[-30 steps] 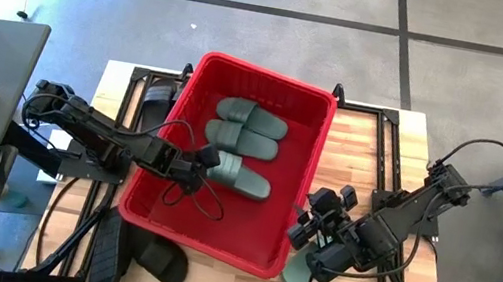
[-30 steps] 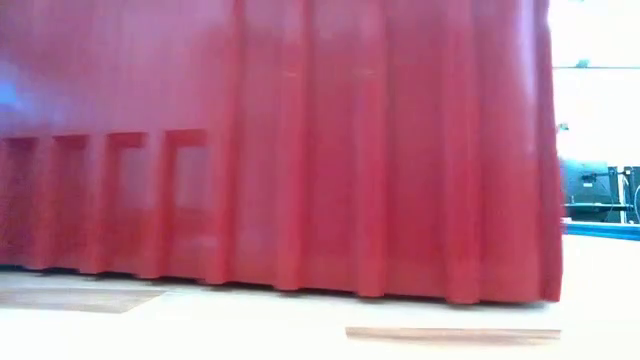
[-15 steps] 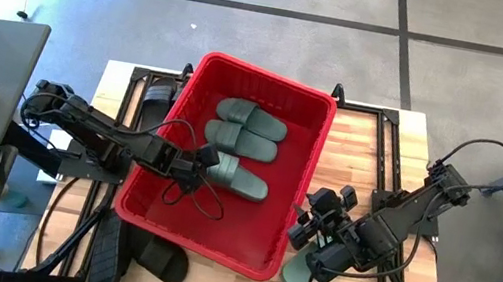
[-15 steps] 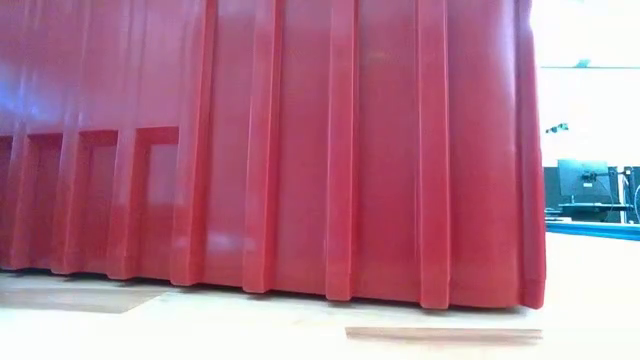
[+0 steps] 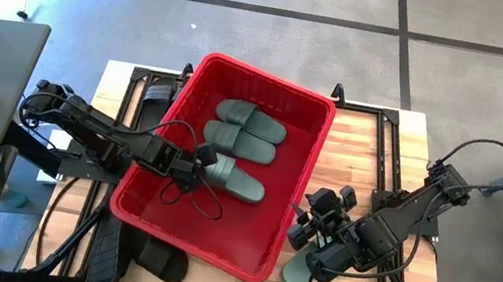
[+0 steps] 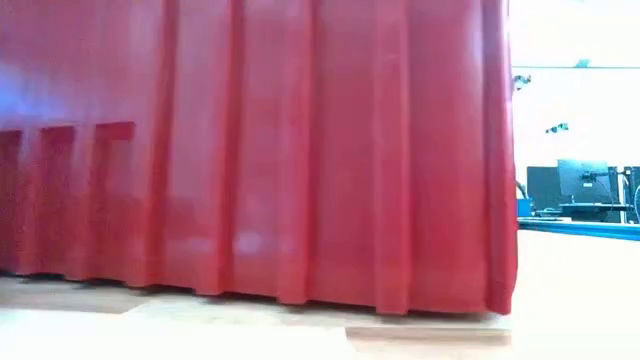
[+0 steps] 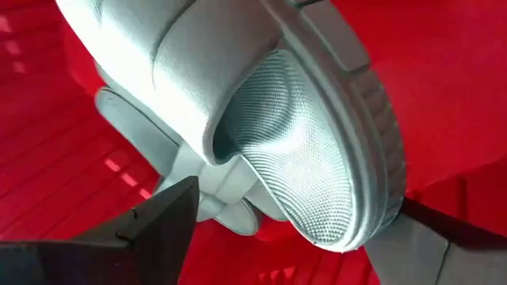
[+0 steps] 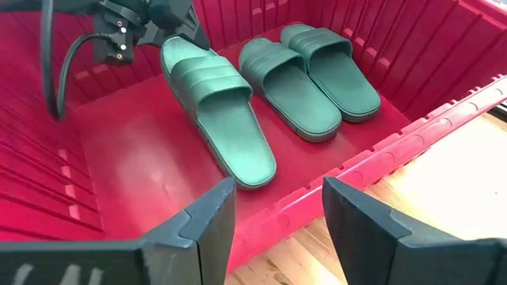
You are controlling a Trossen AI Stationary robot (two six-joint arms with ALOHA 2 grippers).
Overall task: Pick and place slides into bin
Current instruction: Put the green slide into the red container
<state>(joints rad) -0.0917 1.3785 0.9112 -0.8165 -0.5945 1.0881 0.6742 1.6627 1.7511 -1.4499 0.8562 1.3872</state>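
Left gripper (image 5: pixel 194 170): two dark fingers (image 7: pixel 162 218) spread apart, one on either side of the toe end of a dark green ribbed-strap rubber slide (image 5: pixel 233 178); that sandal lies flat on the floor of the bin, and whether the pads touch it cannot be told. The left arm reaches in over the bin's left rim.

Right gripper (image 5: pixel 303 232): two dark fingers (image 8: pixel 207 223) parted, nothing between them, hanging just outside the bin's right wall and looking in over the rim.

Large rectangular red plastic bin with rolled rim (image 5: pixel 315 102): one, set askew on the slatted wooden table (image 5: pixel 372 148), its ribbed wall filling the low view (image 6: pixel 250 150).

Dark green slides inside the bin: three, lying side by side with straps up. Nearest the left gripper is the one already listed; the middle slide (image 5: pixel 241 140) and the far slide (image 5: pixel 251 117) lie beyond it.

Dark green slide outside the bin (image 5: pixel 297 269): one, on the table just below the right gripper, partly hidden by it.

Black rubber slides on the table: three visible. One black slide (image 5: pixel 157 100) lies beside the bin's upper left corner; two more (image 5: pixel 162 260) (image 5: pixel 103 257) lie by its lower left edge, partly hidden.
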